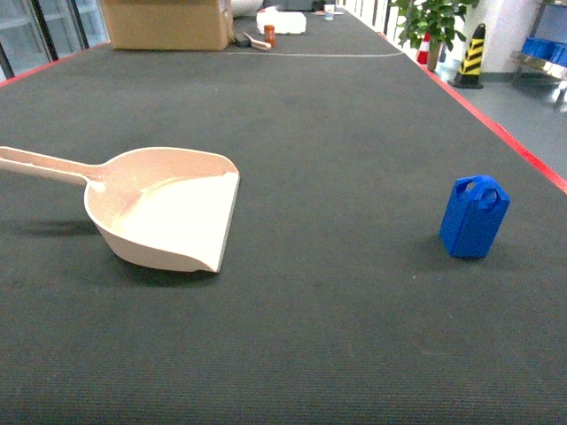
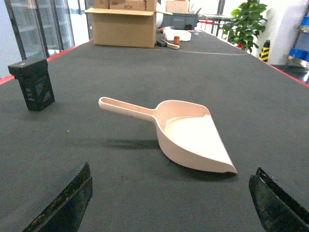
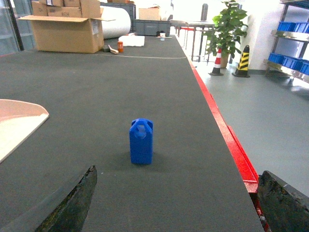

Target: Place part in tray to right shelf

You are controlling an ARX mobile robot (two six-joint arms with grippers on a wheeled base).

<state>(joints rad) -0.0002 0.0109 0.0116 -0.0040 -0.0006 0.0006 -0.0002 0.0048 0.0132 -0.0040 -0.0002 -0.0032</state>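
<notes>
The part (image 1: 474,217) stands upright on the dark mat of the table (image 1: 337,133), towards the right edge, its long axis vertical and the handle cut-out at the top. In the right wrist view it sits straight ahead of the right gripper (image 3: 176,203), a little left of centre between the two fingers, and well apart from them; those jaws are spread wide and hold nothing. The left gripper (image 2: 171,203) is likewise spread and empty, and faces the scoop-shaped tray (image 1: 164,208), which lies on the left of the table with its open mouth towards the part. The part is clearly nearer the right arm. The right shelf (image 3: 292,34), bearing blue crates (image 3: 289,26), stands beyond the table's red edge, far to the right.
</notes>
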